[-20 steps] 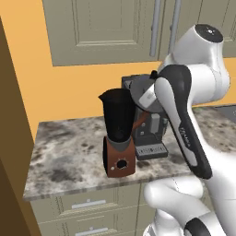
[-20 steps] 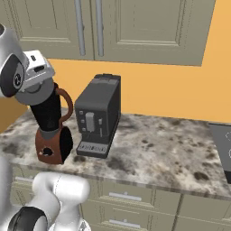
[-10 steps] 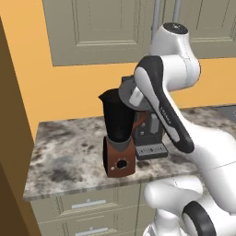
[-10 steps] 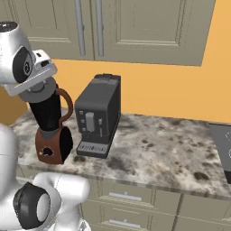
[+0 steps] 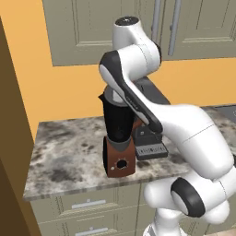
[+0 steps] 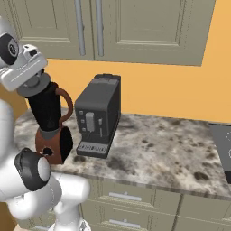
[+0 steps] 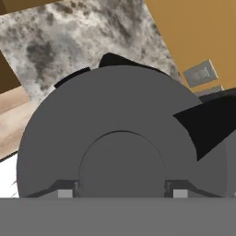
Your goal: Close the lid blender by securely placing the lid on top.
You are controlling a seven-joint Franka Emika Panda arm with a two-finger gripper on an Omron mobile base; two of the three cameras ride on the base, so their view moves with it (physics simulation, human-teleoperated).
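The blender [image 6: 48,118] stands on the counter, a black tapered jar [image 5: 118,120] on a reddish-brown base [image 5: 120,160] with a round dial. The lid [image 7: 115,106], a dark grey disc with a raised knob, hangs level right over the jar's rim [image 6: 34,85]. My gripper [image 7: 121,193] is shut on that knob, one fingertip on each side. In the hand view the jar's black spout [image 7: 114,60] peeks out past the lid's far edge. Whether the lid touches the rim I cannot tell. In the left base view my arm covers most of the lid.
A boxy dark grey coffee machine [image 6: 99,115] stands right beside the blender. Cabinet doors [image 6: 135,27] hang close above. A wooden panel [image 5: 14,138] bounds the counter [image 6: 158,149] on the left, a stovetop [image 6: 223,144] on the far right. A wall socket [image 7: 200,73] sits behind.
My arm has swung left, carrying the lid from beside the jar's handle to directly over the jar's mouth. The grip on the knob stays shut.
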